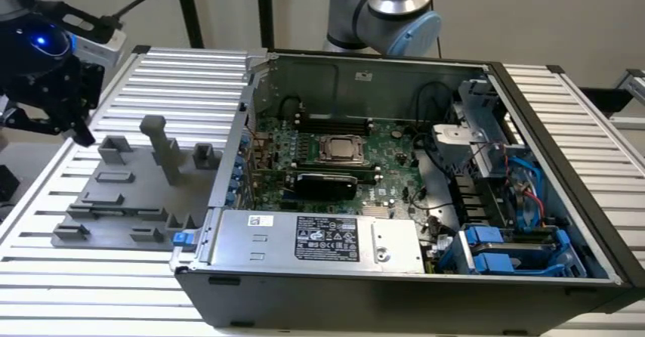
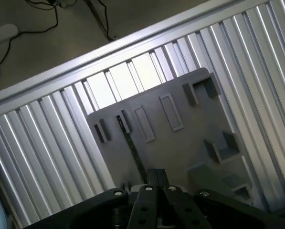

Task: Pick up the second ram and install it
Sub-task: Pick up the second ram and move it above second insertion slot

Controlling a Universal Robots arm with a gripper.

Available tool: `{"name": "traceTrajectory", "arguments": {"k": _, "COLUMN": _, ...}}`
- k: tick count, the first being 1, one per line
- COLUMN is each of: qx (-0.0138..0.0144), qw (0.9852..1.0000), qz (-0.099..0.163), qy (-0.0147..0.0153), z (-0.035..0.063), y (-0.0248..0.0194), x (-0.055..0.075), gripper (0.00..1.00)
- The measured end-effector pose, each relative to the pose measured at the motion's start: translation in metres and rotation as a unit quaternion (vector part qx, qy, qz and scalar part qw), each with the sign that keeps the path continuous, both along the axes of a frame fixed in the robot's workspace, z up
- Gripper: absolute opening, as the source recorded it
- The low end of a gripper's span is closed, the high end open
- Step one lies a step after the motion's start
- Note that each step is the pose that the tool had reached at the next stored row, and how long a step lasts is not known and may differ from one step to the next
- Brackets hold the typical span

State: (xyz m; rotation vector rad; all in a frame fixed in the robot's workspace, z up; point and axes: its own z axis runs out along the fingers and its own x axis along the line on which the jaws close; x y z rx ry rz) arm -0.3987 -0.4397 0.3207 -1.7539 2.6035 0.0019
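Metal edges are the main hazard, I judge. The second ram (image 2: pixel 131 148), a long thin dark-green circuit-board stick seen edge-on in the wrist view, lies well below the fingertips. Once held, it could pivot or slip in the grip. A tilted stick could catch the wall of the open black computer case (image 1: pixel 403 292). It could also meet the long black slots (image 1: pixel 333 123), just beyond the square processor socket (image 1: pixel 343 149) on the green motherboard (image 1: pixel 388 144), at a crooked angle and jam instead of seating.

The black claw (image 1: pixel 78 133) hangs at the exterior view's far left, above the far left corner of the grey moulded plastic tray (image 1: pixel 131 201). That tray lies on the slatted aluminium table (image 1: pixel 101 276), and the claw is well apart from the case on the right. In the wrist view the claw (image 2: pixel 156 177) appears closed, its two fingers nearly together and holding nothing. The stick rests in the tray (image 2: pixel 199 119), its ends in the small slotted blocks.
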Motion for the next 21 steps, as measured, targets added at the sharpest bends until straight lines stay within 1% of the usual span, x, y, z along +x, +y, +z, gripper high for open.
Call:
{"name": "traceTrajectory", "arguments": {"k": 1, "qx": -0.0008, "qw": 1.0000, "qz": 0.008, "qy": -0.0024, "z": -0.0003, "y": 0.0000, "x": 0.000, "gripper": 0.00}}
{"name": "traceTrajectory", "arguments": {"k": 2, "qx": -0.0014, "qw": 0.9999, "qz": 0.016, "qy": -0.0041, "z": -0.0007, "y": 0.0000, "x": 0.000, "gripper": 0.00}}
{"name": "traceTrajectory", "arguments": {"k": 3, "qx": -0.0018, "qw": 0.9997, "qz": 0.025, "qy": -0.0047, "z": -0.0011, "y": -0.0001, "x": 0.000, "gripper": 0.00}}
{"name": "traceTrajectory", "arguments": {"k": 5, "qx": -0.0020, "qw": 0.9990, "qz": 0.043, "qy": -0.0049, "z": -0.0021, "y": 0.0000, "x": 0.000, "gripper": 0.00}}
{"name": "traceTrajectory", "arguments": {"k": 7, "qx": -0.0021, "qw": 0.9981, "qz": 0.062, "qy": -0.0049, "z": -0.0036, "y": 0.0000, "x": 0.000, "gripper": 0.00}}
{"name": "traceTrajectory", "arguments": {"k": 10, "qx": -0.0020, "qw": 0.9960, "qz": 0.089, "qy": -0.0049, "z": -0.0060, "y": 0.0000, "x": 0.000, "gripper": 0.00}}
{"name": "traceTrajectory", "arguments": {"k": 14, "qx": -0.0019, "qw": 0.9926, "qz": 0.121, "qy": -0.0049, "z": -0.0103, "y": 0.0000, "x": 0.000, "gripper": 0.00}}
{"name": "traceTrajectory", "arguments": {"k": 17, "qx": -0.0017, "qw": 0.9902, "qz": 0.139, "qy": -0.0044, "z": -0.0146, "y": -0.0004, "x": 0.000, "gripper": 0.00}}
{"name": "traceTrajectory", "arguments": {"k": 21, "qx": -0.0014, "qw": 0.9877, "qz": 0.156, "qy": -0.0028, "z": -0.0215, "y": -0.0026, "x": 0.000, "gripper": 0.00}}
